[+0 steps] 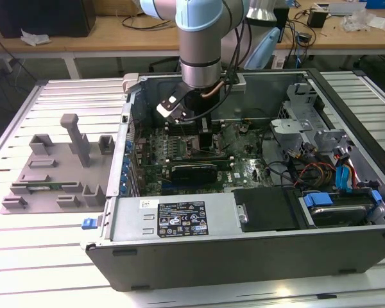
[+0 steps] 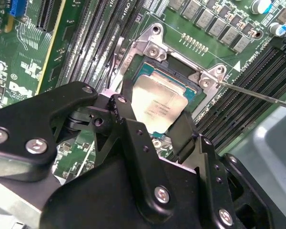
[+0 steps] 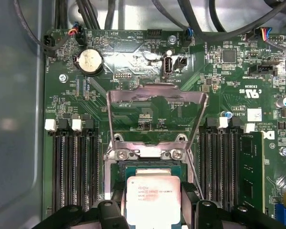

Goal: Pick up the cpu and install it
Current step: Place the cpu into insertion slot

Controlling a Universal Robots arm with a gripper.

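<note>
Placement step in hand, by my judgement: cpu (image 2: 159,102) sits directly over the socket (image 3: 148,153), inside its metal frame, though whether it is fully seated or just above the contacts cannot be told. The gripper (image 2: 155,112) is pinching the cpu, its fingers (image 2: 185,131) close against two opposite edges of the chip. The load plate (image 3: 157,98) stands raised behind the socket, and the lever (image 2: 257,95) angles out beside it, unlatched. In my view the move ahead calls for a level chip, square to the socket, with no sideways load on the contacts. Count: one cpu, one socket, one load plate, one lever, one gripper, one battery (image 3: 89,61) beyond the socket, two banks of memory slots flanking the socket, one case (image 1: 244,247) around it
</note>
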